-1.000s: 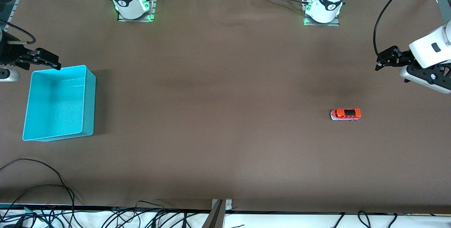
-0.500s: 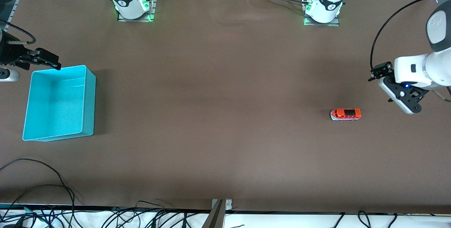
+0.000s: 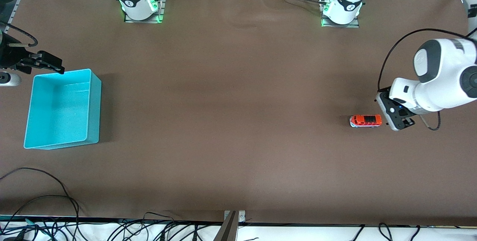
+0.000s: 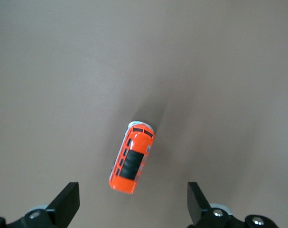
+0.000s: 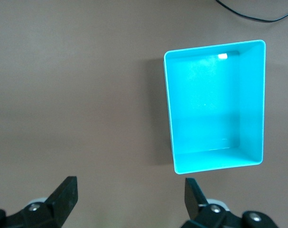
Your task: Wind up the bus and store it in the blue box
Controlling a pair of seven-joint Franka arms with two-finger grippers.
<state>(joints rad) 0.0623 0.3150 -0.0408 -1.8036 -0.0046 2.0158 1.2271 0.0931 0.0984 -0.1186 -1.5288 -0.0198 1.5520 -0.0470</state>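
So the bus (image 3: 365, 120) sits on the brown table (image 3: 238, 121) toward the left arm's end, roughly 3 o'clock from the table's middle in the front view. The blue box (image 3: 62, 108) is way over at about 9 o'clock, at the right arm's end, empty as far as I can see.

The left gripper (image 4: 132, 209) hangs over the table just beside the bus, fingers spread wide apart and holding nothing. In its wrist view the bus lies skewed, nose toward 1 o'clock, not squared between the fingers.

The right gripper (image 5: 129, 204) waits in the air beside the box, also spread wide and empty.

What worries me: that skew. If the fingers come down as they are, I'd guess one pad clips a corner and the bus rolls away or twists out on its wheels.
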